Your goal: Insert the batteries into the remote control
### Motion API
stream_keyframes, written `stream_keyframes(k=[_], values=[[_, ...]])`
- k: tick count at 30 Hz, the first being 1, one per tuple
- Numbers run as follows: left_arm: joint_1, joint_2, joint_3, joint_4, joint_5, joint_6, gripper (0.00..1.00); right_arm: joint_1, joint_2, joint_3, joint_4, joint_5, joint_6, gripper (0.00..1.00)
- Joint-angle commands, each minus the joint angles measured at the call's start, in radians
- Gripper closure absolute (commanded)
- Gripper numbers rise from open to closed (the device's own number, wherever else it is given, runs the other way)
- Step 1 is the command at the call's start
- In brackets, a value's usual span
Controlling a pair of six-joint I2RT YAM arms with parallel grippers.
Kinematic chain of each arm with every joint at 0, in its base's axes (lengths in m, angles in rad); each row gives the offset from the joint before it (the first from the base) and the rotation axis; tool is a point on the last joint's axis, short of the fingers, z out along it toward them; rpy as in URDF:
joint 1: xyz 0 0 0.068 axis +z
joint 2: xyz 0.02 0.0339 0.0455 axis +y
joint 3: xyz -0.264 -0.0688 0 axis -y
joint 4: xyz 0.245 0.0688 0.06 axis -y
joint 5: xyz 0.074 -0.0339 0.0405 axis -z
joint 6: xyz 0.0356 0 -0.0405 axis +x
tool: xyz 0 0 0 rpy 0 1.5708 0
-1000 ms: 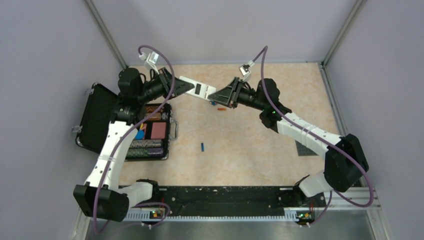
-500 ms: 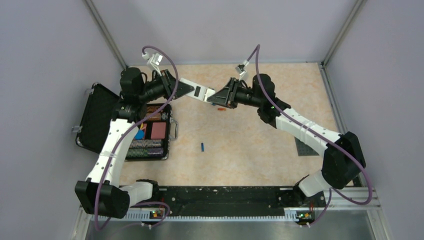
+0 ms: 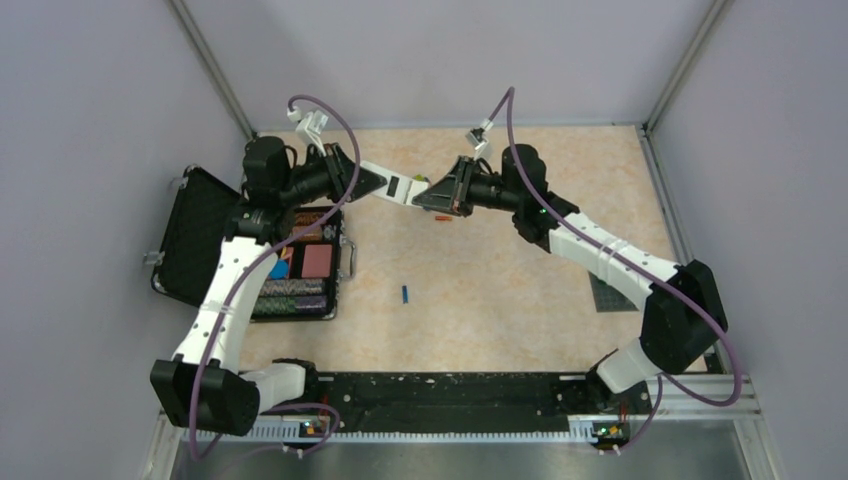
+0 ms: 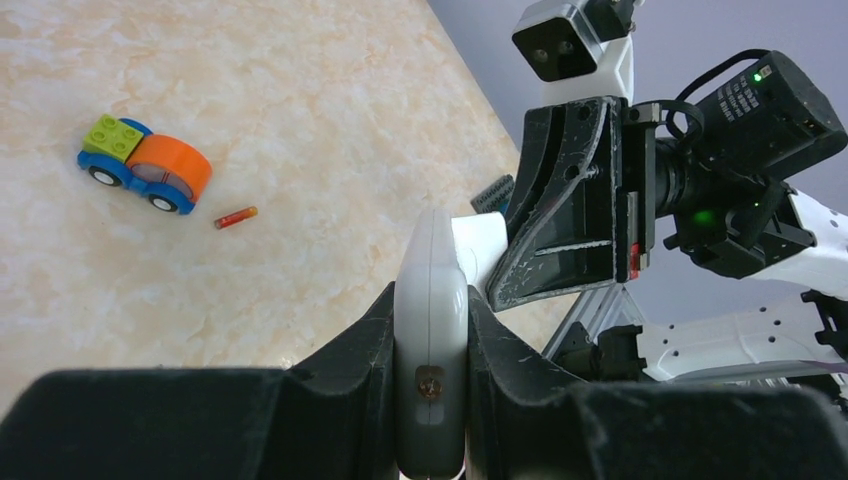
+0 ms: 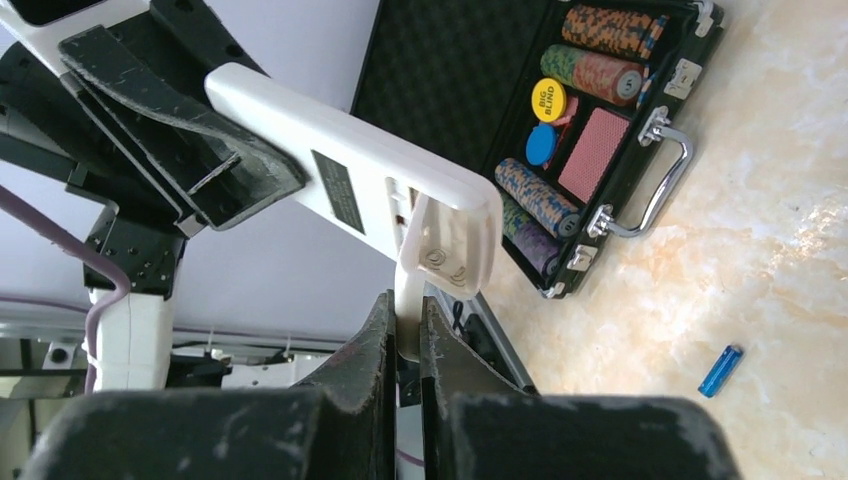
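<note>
The white remote control (image 3: 396, 184) is held in the air, plain back up, between both grippers. My left gripper (image 3: 372, 180) is shut on its left end; the left wrist view shows the remote (image 4: 431, 250) edge-on between the jaws. My right gripper (image 3: 428, 195) is shut on a thin white battery cover (image 5: 408, 300) hanging off the remote's other end (image 5: 350, 175). The blue battery (image 3: 406, 294) lies on the table, also in the right wrist view (image 5: 721, 371). The orange-red battery (image 3: 443, 217) lies below the right gripper, also in the left wrist view (image 4: 236, 217).
An open black case (image 3: 300, 262) of poker chips and cards lies at the left, also in the right wrist view (image 5: 610, 130). A toy car (image 4: 146, 166) stands near the orange-red battery. A dark grey plate (image 3: 610, 297) lies at the right.
Both grippers and the remote have come down a little. The right wrist has swung further back. The left grip is unchanged; the right gripper has closed further.
</note>
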Motion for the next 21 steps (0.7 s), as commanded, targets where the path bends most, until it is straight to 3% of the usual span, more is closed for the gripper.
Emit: stream_keyframes(k=[1,7,14,21], values=[[-0.007,-0.008,0.012,-0.051,0.017,0.051,1.0,-0.008,0.002,0.038,0.134,-0.015,0.048,1.0],[-0.007,-0.017,-0.001,-0.087,-0.035,0.088,1.0,-0.008,-0.033,0.027,0.211,-0.02,0.072,1.0],[-0.006,-0.051,-0.026,-0.096,-0.071,0.111,1.0,-0.032,-0.126,-0.018,-0.13,0.242,-0.116,1.0],[-0.005,-0.096,-0.06,-0.079,-0.073,0.126,1.0,-0.137,-0.136,-0.2,-0.255,0.296,-0.162,1.0]])
